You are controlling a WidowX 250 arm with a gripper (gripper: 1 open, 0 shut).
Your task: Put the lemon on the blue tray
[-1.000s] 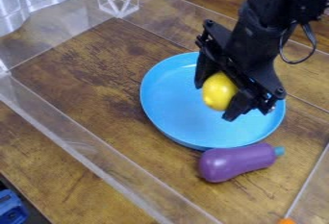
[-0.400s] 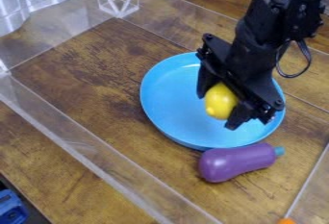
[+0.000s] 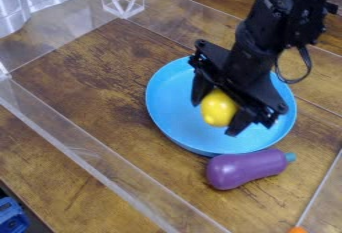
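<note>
gripper (image 3: 219,107) clamped on lemon (image 3: 215,108) | blue tray (image 3: 168,119) directly underneath (eggplant (image 3: 246,167) sits nearer) | just lower, release

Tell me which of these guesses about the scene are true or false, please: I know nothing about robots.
1. The gripper is closed on the lemon. True.
2. The lemon is over the blue tray. True.
3. The eggplant lies inside the tray. False: it lies on the wooden table just outside the tray's rim.
4. The tray is square and red. False: it is round and bright blue.
5. The lemon has already been let go. False: the black fingers are clamped on both sides of it.
</note>
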